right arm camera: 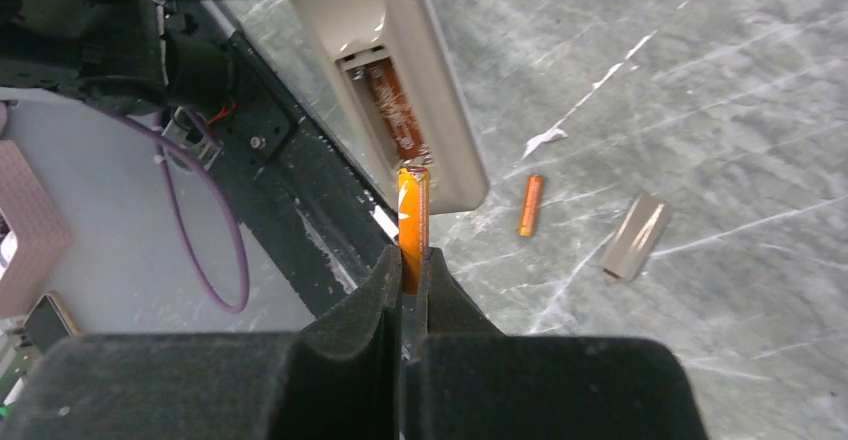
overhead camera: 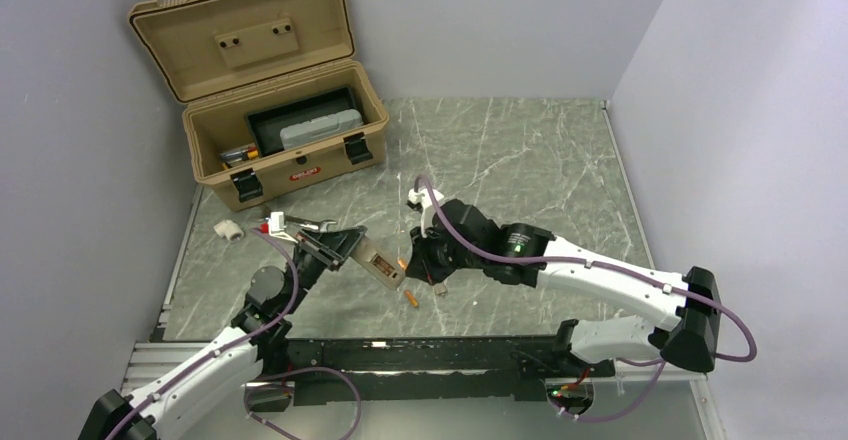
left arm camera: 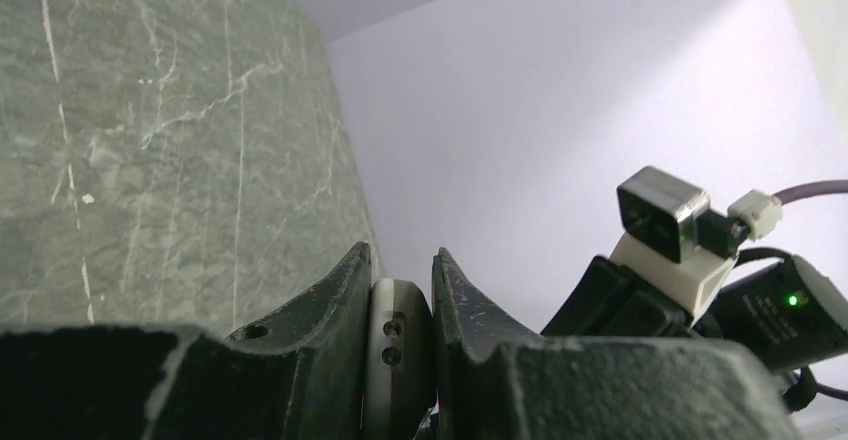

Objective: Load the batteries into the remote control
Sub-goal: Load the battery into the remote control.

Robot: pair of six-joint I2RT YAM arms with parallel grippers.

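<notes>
My left gripper is shut on one end of the remote control and holds it above the table with its greyish back and open battery recess showing. In the left wrist view the remote's end is clamped between the fingers of that gripper. My right gripper is shut on an orange battery, whose tip sits at the remote's free end, just below the recess. In the top view this gripper is right beside the remote. A second battery lies on the table.
A grey battery cover lies next to the loose battery. An open tan toolbox holding a grey case stands at the back left. A small white block and small tools lie in front of it.
</notes>
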